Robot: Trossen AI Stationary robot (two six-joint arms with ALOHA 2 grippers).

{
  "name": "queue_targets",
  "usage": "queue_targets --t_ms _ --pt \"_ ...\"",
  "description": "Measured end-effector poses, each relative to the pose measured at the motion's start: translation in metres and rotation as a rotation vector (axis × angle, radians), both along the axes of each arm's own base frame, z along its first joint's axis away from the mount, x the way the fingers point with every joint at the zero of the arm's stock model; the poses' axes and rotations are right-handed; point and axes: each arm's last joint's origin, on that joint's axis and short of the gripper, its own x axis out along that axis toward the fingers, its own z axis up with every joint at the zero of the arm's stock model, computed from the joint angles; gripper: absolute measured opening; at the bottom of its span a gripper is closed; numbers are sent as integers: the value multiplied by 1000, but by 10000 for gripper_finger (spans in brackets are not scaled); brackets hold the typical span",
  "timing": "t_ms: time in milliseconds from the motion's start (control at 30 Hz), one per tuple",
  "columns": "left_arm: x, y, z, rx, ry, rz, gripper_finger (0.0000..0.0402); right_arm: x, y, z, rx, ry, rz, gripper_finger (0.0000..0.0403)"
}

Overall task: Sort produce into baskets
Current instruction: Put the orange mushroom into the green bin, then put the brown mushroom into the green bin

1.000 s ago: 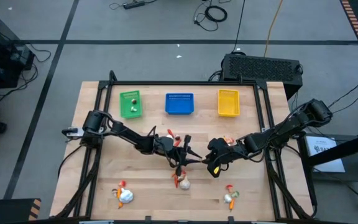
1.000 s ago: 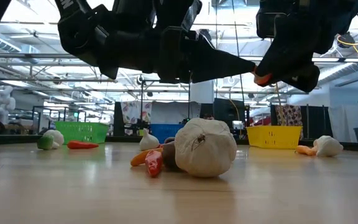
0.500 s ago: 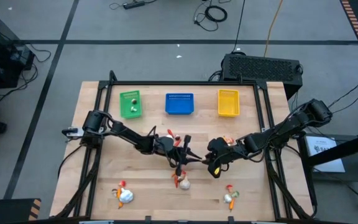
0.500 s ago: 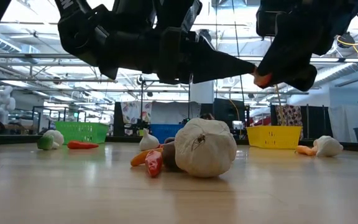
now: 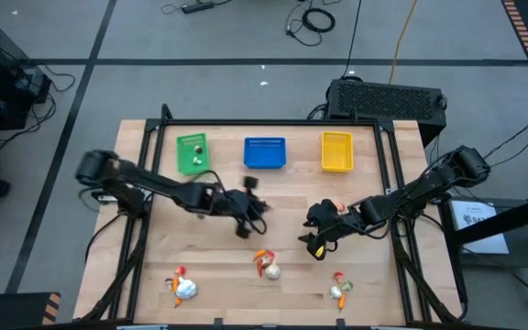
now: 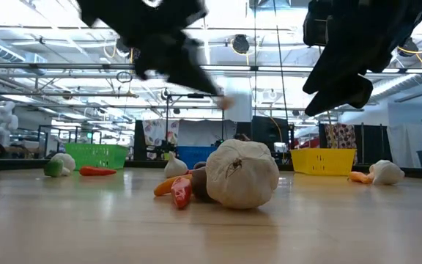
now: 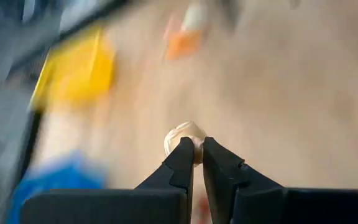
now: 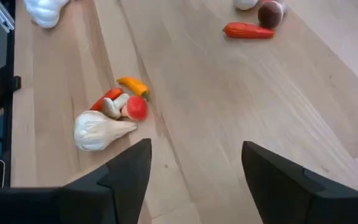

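My left gripper (image 5: 260, 207) hovers over the table's middle, blurred, and is shut on a small white bulb (image 7: 188, 138). My right gripper (image 5: 314, 240) stands open right of centre, above the table, with nothing between its fingers (image 8: 194, 180). The green basket (image 5: 192, 152), blue basket (image 5: 265, 152) and yellow basket (image 5: 336, 151) stand in a row along the far edge. The green one holds a few small pieces. Produce lies in clusters near the front (image 5: 266, 266), at the front left (image 5: 183, 286), at the front right (image 5: 340, 290) and beside the right arm (image 5: 335, 208). My left gripper pinches the small white bulb (image 7: 190, 134) between the free ends of its two fingers. The bulb is lifted clear of the table, well above the produce in the low view (image 6: 226, 100).
A big garlic bulb with red and orange pieces (image 6: 240, 174) lies close to the low camera. A red pepper (image 8: 248, 30) and more bulbs lie ahead of the right gripper. A black box (image 5: 388, 99) stands beyond the far right corner. Bare wood lies between the baskets and the arms.
My left gripper has swung fast away from the right gripper's tips, up and toward the far left, carrying the white bulb. My right gripper has stayed in place and its fingers have parted.
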Motion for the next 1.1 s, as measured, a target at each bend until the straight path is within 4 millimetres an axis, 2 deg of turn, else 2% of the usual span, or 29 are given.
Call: queue_targets --t_ms 267,367,500,633,900,1100 --pt "-88 29 39 213 219 445 28 0 -2 1 -50 -22 -51 242" --pt "-119 44 40 191 229 548 28 1 -3 1 -77 -33 -79 242" --pt "-150 60 27 126 168 675 28 1 -3 1 -94 -36 -76 242" --pt "-156 70 27 94 105 716 34 1 -4 2 -126 -44 -62 242" --pt "-161 96 26 86 133 858 65 2 -4 2 -151 -55 -51 242" --pt "-166 116 24 -43 175 832 97 2 -4 3 -159 -56 -44 242"
